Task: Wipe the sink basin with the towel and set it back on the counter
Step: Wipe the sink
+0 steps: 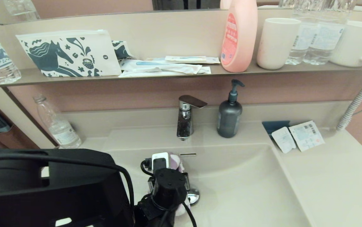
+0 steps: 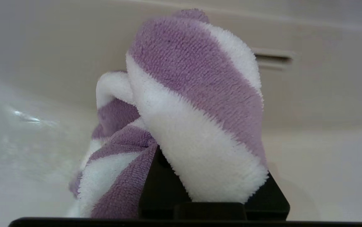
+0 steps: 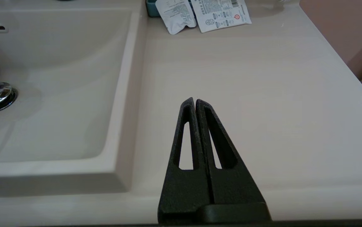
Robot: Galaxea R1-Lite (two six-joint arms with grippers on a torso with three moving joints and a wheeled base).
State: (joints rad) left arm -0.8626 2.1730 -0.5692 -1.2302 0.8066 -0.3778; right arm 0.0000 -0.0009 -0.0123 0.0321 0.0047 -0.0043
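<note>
The left gripper (image 2: 212,189) is low inside the sink basin (image 1: 247,189), its jaws closed on the striped towel (image 2: 193,104), which bulges out beyond them, just beside the chrome drain plug (image 1: 193,196). Farther right, the right gripper (image 3: 195,102) hangs over the bench (image 3: 263,94), jaws pressed together, empty.

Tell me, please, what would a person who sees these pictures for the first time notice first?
The eye goes first to the purple and white striped towel, bunched in the left gripper down inside the sink basin, close to the chrome drain plug and below the faucet. Next comes the tall pink bottle on the shelf above. The right gripper is parked, fingers together, above the counter beside the basin.
</note>
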